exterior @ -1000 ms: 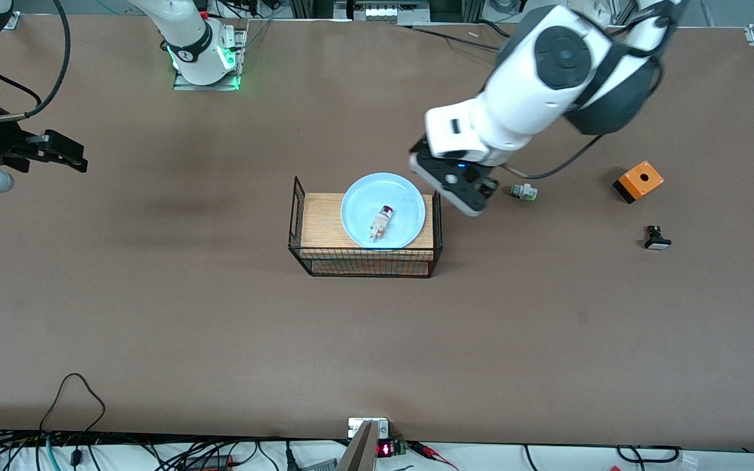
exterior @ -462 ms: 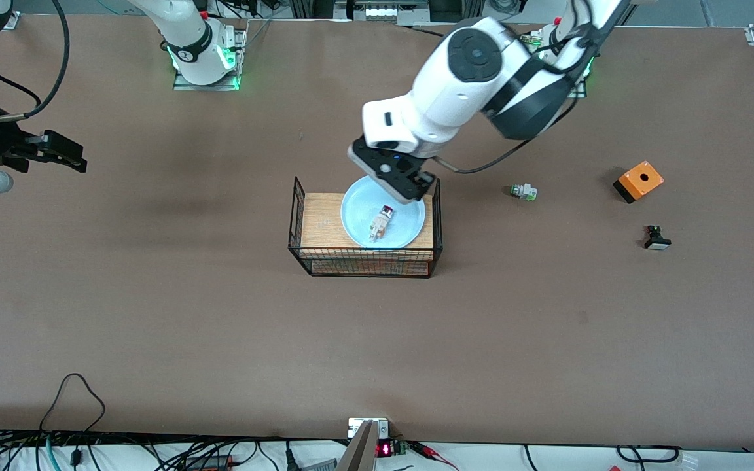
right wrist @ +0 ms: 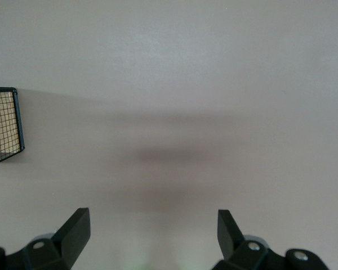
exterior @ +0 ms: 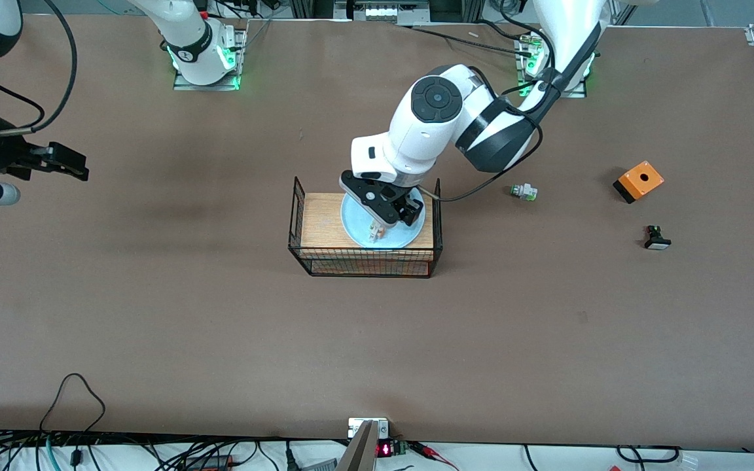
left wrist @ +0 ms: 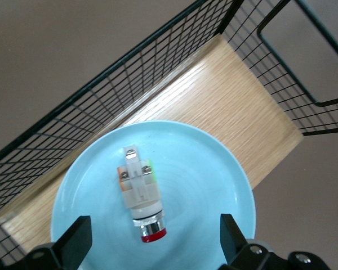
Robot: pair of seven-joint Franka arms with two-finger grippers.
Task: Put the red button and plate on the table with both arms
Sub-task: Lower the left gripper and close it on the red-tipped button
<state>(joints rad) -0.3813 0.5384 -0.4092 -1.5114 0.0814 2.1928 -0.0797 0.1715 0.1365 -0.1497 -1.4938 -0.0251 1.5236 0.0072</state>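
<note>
The pale blue plate lies on the wooden top of a black wire rack in the middle of the brown table. On the plate lies the red button, on its side. My left gripper hovers low over the plate, open, with one finger on either side of the button's red cap and touching nothing. My right gripper waits open over bare table at the right arm's end, holding nothing.
Toward the left arm's end lie a green-capped switch, an orange box and a small black part. The rack's wire walls rise above its wooden top at both ends. A rack corner shows in the right wrist view.
The left arm swung from beside the rack toward the right arm's end and came down over the plate and button. Both grippers stayed open; the right arm barely moved.
</note>
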